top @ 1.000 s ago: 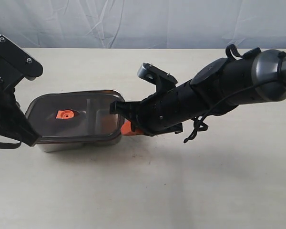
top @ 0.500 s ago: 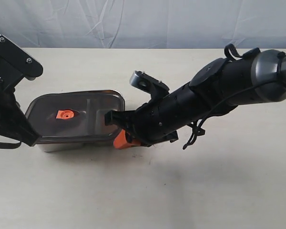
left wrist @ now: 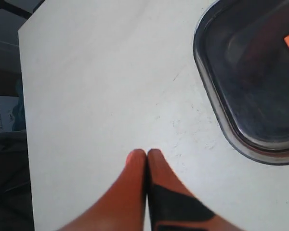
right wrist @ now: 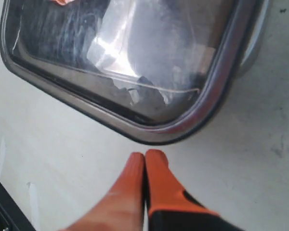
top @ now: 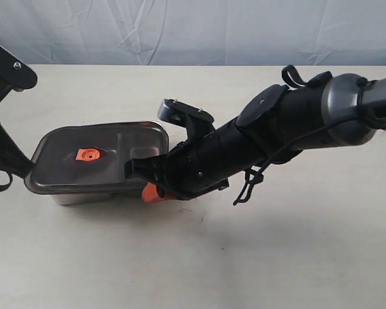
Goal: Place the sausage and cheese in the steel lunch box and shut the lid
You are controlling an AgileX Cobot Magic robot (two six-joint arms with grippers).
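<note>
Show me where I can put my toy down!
The table in front of the lunch box and the right arm is bare. So is the back strip by the curtain. It's crowded at the box's right end, where the right gripper sits, and its left end by the left arm.

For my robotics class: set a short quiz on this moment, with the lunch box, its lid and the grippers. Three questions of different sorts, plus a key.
1. True or false: the lid lies on top of the steel lunch box.
2. Multiple choice: the right gripper is
A. wide open above the lid
B. shut with nothing between its jaws, beside the box
C. shut on the lid's rim
3. Fill in: the tab at the lid's centre is coloured ____.

Key: 1 true; 2 B; 3 orange.
</note>
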